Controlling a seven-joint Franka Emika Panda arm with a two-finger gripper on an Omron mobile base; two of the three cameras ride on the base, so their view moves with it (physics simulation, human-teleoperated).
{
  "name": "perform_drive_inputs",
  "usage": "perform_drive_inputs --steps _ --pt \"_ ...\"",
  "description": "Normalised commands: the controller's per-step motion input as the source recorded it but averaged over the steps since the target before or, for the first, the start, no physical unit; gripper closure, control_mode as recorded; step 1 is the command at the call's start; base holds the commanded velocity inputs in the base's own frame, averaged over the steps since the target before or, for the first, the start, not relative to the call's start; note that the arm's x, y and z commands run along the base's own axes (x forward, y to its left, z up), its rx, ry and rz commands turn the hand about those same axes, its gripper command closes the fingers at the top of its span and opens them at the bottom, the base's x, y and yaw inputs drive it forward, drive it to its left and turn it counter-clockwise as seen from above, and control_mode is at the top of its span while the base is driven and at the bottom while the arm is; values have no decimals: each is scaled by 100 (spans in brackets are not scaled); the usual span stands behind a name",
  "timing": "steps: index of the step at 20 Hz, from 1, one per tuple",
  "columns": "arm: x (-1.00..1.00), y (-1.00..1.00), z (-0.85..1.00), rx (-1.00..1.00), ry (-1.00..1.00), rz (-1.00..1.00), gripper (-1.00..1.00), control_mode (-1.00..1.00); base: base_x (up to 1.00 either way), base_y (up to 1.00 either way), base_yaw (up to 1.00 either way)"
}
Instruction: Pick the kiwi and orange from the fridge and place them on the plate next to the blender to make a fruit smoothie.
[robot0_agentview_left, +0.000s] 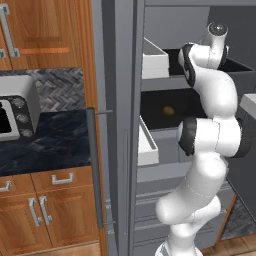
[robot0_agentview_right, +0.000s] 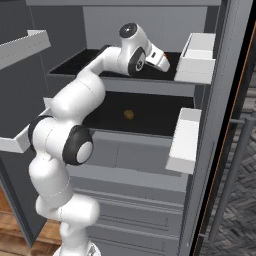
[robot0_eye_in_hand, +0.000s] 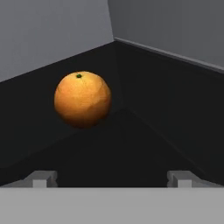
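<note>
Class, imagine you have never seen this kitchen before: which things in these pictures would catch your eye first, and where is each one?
The bright orange stands out most, sitting on a black shelf near the back corner of the fridge, just ahead of the open jaws. Next is the big white arm bending up from the floor, its hand reaching onto the upper shelf. Last, the small brown kiwi lies alone on the shelf below.

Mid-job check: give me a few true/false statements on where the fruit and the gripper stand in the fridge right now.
1. The orange sits on a black fridge shelf. True.
2. The gripper is shut on the orange. False: its jaws stand open, with the orange ahead of them, apart.
3. The kiwi lies on the shelf below the one the arm reaches into. True.
4. The fridge door is closed. False: it stands open.
</note>
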Motion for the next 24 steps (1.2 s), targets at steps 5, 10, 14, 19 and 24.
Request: perform_drive_inputs --steps 5,10,14,19,24 --pt "74 -10 -10 0 0 0 -100 -100 0 0 0" --pt "75 0 -2 0 0 0 -100 -100 0 0 0" --pt "65 -7 0 0 0 0 -100 -100 0 0 0" --pt "29 -25 -20 0 0 3 100 -100 0 0 0" --pt "-20 -26 -94 -2 0 6 100 -100 0 0 0"
